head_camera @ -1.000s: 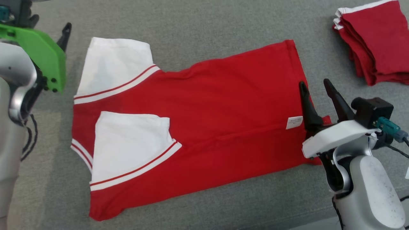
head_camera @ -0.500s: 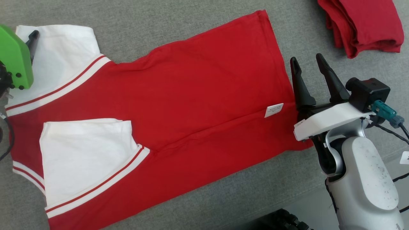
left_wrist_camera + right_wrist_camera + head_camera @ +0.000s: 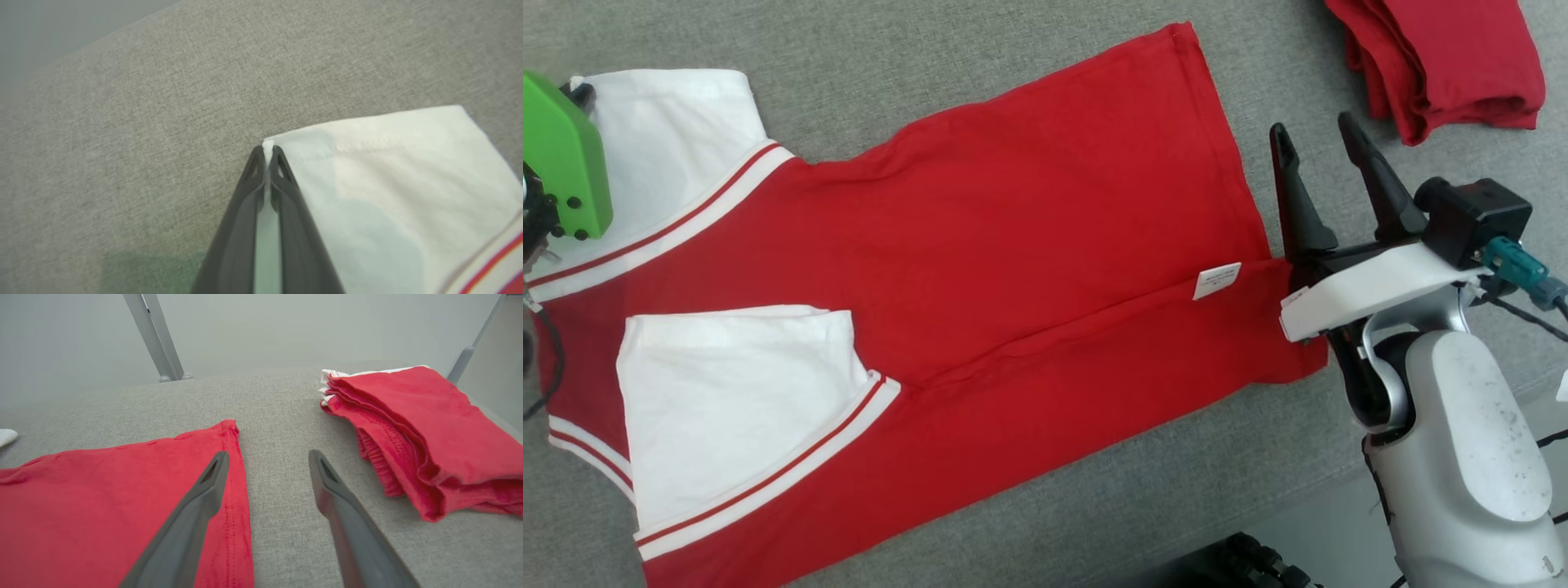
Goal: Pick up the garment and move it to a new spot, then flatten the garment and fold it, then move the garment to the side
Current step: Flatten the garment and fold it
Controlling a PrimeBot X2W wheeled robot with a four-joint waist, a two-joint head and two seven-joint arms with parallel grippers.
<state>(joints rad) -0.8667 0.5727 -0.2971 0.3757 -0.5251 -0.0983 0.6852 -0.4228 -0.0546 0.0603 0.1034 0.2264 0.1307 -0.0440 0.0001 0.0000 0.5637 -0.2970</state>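
The garment, a red shirt with white sleeves, lies flat on the grey surface, one sleeve folded in over the body. My left gripper is shut on the outer corner of the far white sleeve, and white cloth shows between its fingers. In the head view that gripper sits mostly behind its green plate at the far left. My right gripper is open just beyond the hem, holding nothing. In the right wrist view, one finger of this gripper is over the hem and the other over bare surface.
A stack of folded red garments lies at the back right, close to my right gripper, also visible in the right wrist view. A white label sticks out near the hem. The grey padded surface ends at the lower right.
The head camera has shifted, so the shirt sits further left. My left gripper has come onto the far sleeve's corner. The right gripper stays open by the hem, slightly further out.
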